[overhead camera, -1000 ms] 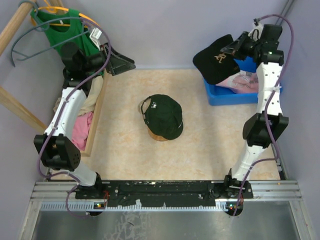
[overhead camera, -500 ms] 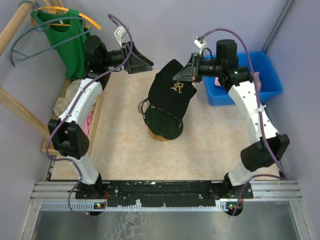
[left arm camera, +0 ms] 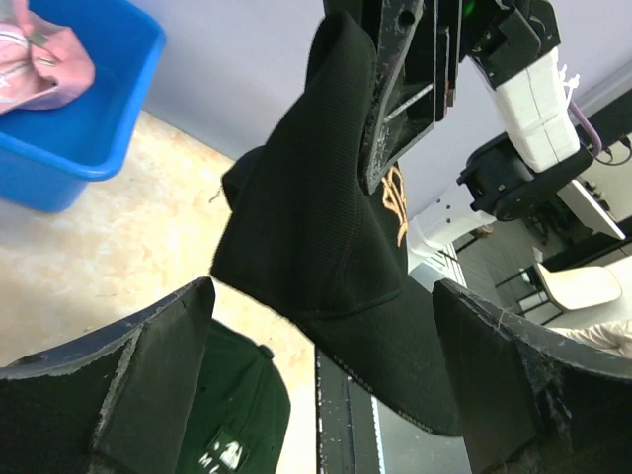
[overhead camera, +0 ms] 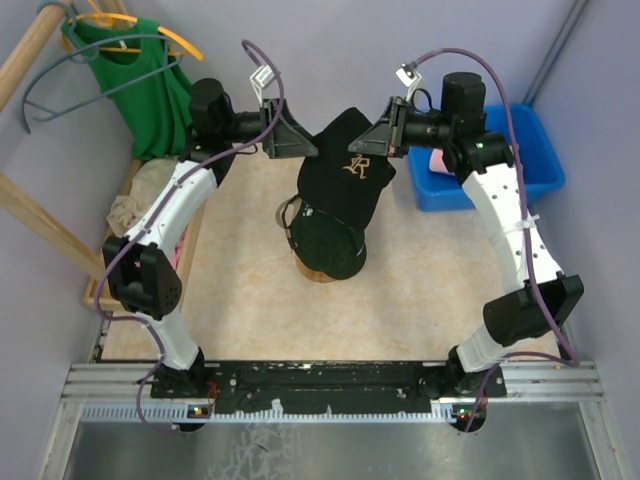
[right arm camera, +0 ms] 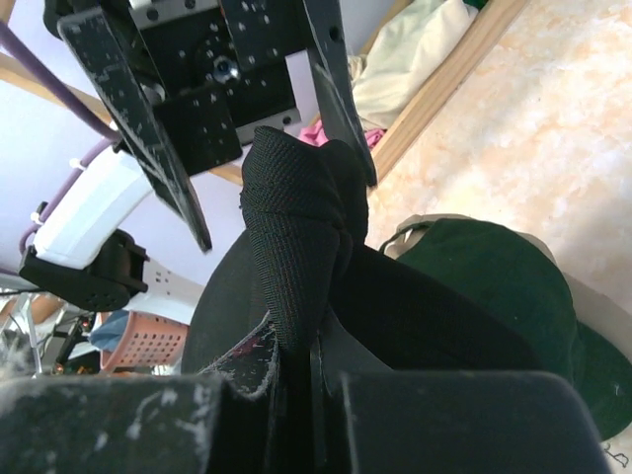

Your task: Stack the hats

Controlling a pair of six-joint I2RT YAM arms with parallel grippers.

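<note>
My right gripper [overhead camera: 386, 134] is shut on the crown of the black cap with the gold emblem [overhead camera: 346, 178] and holds it hanging in the air. Below it the dark green cap [overhead camera: 326, 244] lies at the table's middle on top of the tan cap [overhead camera: 316, 274], of which only an edge shows. My left gripper [overhead camera: 302, 146] is open, its jaws wide on either side of the black cap [left arm camera: 306, 227] without touching it. The right wrist view shows the cap fabric [right arm camera: 296, 237] pinched between my fingers. The pink cap [overhead camera: 438, 160] lies in the blue bin.
The blue bin [overhead camera: 522, 186] stands at the back right. A wooden tray [overhead camera: 196, 232] with pink and cream cloths lies along the left edge. A green sleeveless top [overhead camera: 140, 80] hangs on a hanger at the back left.
My right arm has carried the black cap from over the bin to above the green cap. My left arm has swung right and now straddles the black cap.
</note>
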